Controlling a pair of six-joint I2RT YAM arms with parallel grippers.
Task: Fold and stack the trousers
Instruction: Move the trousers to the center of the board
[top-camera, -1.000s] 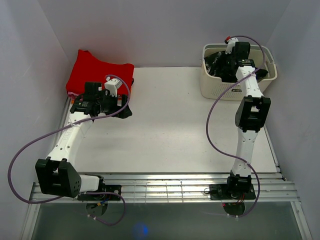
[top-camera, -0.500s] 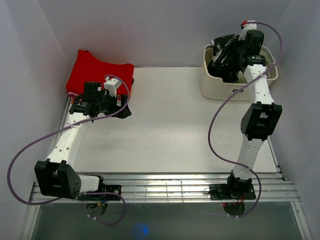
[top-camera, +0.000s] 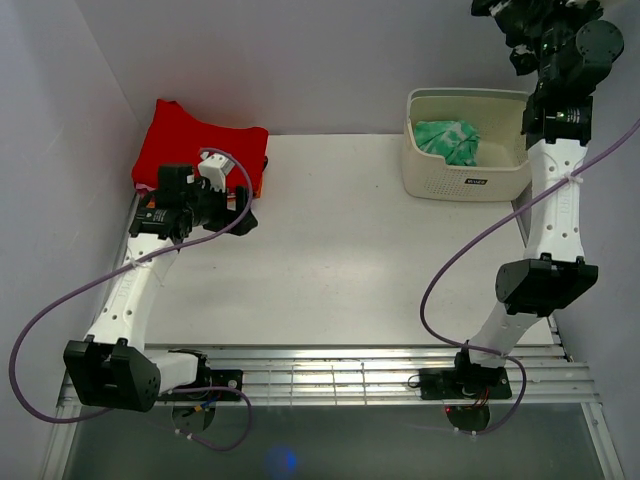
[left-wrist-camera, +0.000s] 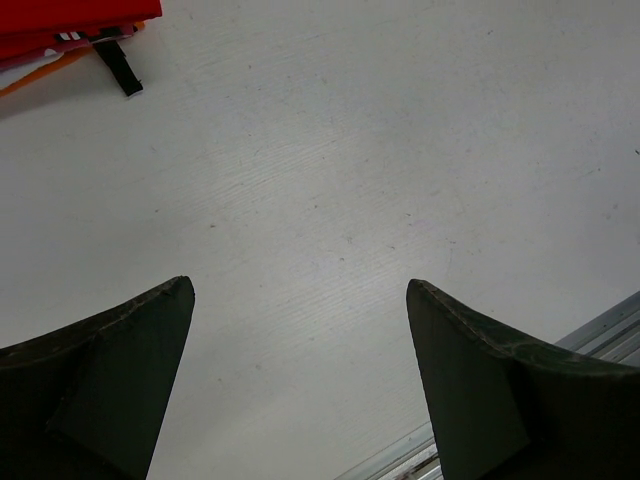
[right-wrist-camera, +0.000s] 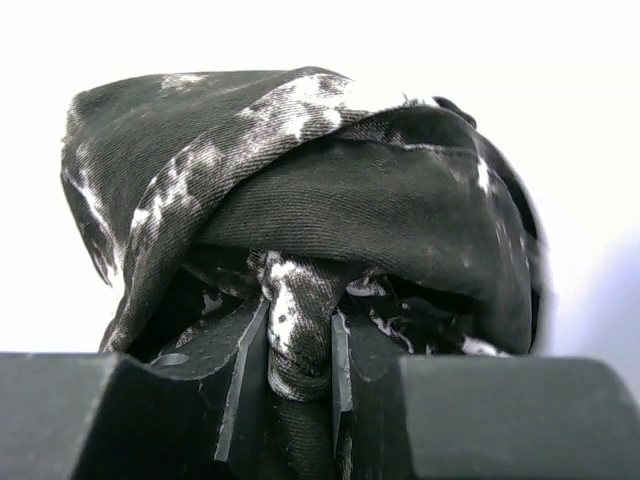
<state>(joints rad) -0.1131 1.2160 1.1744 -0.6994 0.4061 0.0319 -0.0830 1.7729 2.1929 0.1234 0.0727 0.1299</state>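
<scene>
2 tools: right tool (right-wrist-camera: 300, 362) pinches trousers (right-wrist-camera: 340, 210); left tool (left-wrist-camera: 300, 288) gapes wide above table (left-wrist-camera: 350, 140).

Over on the left, the left arm (top-camera: 128, 290) runs low from its base up the side, forearm angled forward; the left pincer (left-wrist-camera: 300, 290) gapes wide, both fingers spread, gripping nothing, pointed down. The right arm (top-camera: 556, 215) stands tall, elbow bent just above its base, forearm climbing to the top edge of the overhead view; the right pincer (right-wrist-camera: 300, 345) is clamped tight on a fold of the trousers (right-wrist-camera: 380, 210), held high.
</scene>
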